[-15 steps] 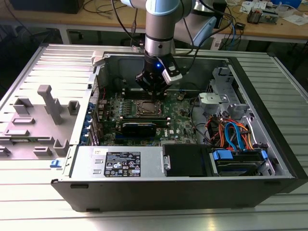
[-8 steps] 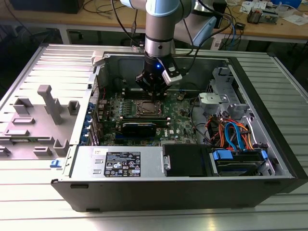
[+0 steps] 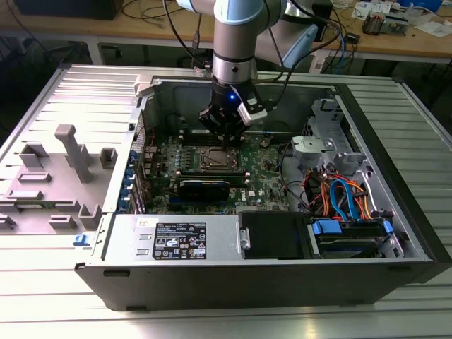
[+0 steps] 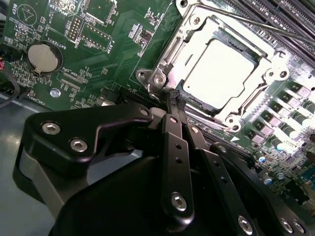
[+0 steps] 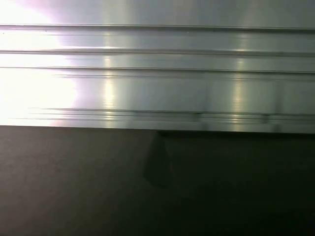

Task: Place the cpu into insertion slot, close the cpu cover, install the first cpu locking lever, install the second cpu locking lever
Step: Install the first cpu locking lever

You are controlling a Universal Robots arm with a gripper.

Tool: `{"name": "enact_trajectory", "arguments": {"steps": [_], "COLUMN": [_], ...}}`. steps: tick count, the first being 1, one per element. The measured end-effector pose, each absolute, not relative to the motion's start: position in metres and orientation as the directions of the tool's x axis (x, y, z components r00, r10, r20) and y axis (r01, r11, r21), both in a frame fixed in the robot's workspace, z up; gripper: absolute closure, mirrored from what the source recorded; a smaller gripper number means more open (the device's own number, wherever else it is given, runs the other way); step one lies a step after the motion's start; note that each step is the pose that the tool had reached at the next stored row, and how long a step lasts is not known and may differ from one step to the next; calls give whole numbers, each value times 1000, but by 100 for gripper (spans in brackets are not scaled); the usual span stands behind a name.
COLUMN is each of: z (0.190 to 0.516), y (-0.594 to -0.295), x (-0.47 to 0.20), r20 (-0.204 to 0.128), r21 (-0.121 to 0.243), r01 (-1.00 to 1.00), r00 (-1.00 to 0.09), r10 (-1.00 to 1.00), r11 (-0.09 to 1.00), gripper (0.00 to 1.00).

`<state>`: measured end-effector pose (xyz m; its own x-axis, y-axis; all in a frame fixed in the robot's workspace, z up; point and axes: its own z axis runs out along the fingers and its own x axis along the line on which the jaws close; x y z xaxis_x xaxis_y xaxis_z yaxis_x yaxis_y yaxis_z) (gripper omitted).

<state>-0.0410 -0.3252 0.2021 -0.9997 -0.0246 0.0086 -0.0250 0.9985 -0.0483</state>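
The cpu (image 4: pixel 224 73), a flat silver-grey square, lies in the insertion slot (image 4: pixel 157 78) on the green motherboard (image 4: pixel 113 64). The silvery cpu cover (image 4: pixel 189 34) lies flat around it, the chip showing through its window. A thin metal lever rod (image 4: pixel 256 25) runs along the slot's far side. My gripper (image 4: pixel 172 96) has its black fingers (image 4: pixel 170 132) drawn together, tips at the slot's corner edge; nothing shows between them. In the exterior view the gripper (image 3: pixel 227 141) hangs just above the far edge of the slot (image 3: pixel 215 159) inside the open computer case (image 3: pixel 395 205).
Long black memory slots (image 4: pixel 280 14) flank the socket, and a coin battery (image 4: pixel 44 55) sits on the board. A black card (image 3: pixel 203 187), coloured cables (image 3: pixel 339 194), a drive bay (image 3: pixel 272 233) and the power supply (image 3: pixel 176 240) crowd the case. Grey plastic parts (image 3: pixel 70 152) stand on the exterior view's left.
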Motion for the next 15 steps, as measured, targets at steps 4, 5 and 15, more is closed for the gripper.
{"name": "enact_trajectory", "arguments": {"steps": [4,5,15], "z": [206,208,209], "y": [-325,-325,-327], "x": [-41,-41,-40], "r20": [8,8,8], "r21": [-47,-47,-48], "r01": [-25,-25,-25], "r00": [-1000,-1000,-1000], "r10": [-25,-25,-25], "r11": [999,999,999], "gripper": [89,89,89]}}
